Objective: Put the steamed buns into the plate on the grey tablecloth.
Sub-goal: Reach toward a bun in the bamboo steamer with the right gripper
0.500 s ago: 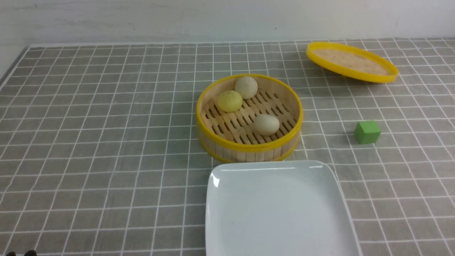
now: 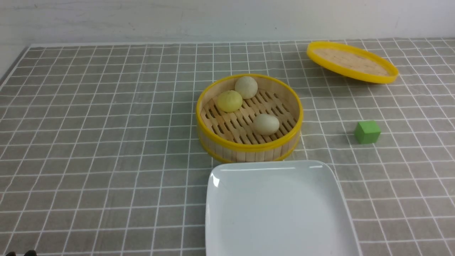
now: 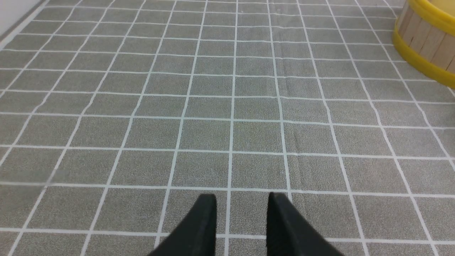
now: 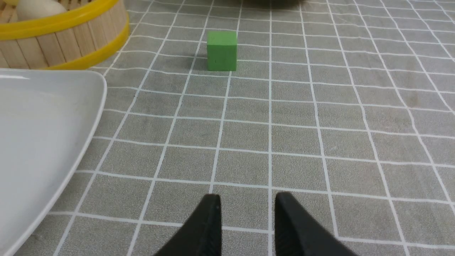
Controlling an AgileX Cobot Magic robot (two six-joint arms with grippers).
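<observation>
Grey tablecloth [image 2: 106,142], gridded with thin white lines, covers the whole tabletop. Nearest the robot, the left gripper [image 3: 241,213] hangs low over bare cloth, jaws moderately apart with nothing between them. The right gripper [image 4: 247,217] hangs the same way, parted and empty, beside the plate's right edge. Both look parked, so no reach seems to have begun.

Between the arms lies the plate [image 2: 277,213], white, glossy and bare. It sits just in front of the steamer [image 2: 249,149], probably so each carry is short.

All three buns are in the open steamer on its slats. One pale bun [image 2: 266,124] is nearest the plate, while the yellow bun [image 2: 229,101] and the other pale bun [image 2: 246,87] touch at the far-left wall.

Right of the steamer, well apart, stands a green cube [image 2: 367,132], no part of the job. Farther back on the right the lid [image 2: 352,62] rests tilted, set aside so the buns are reachable. A plain pale wall [image 2: 177,17] closes the scene.
</observation>
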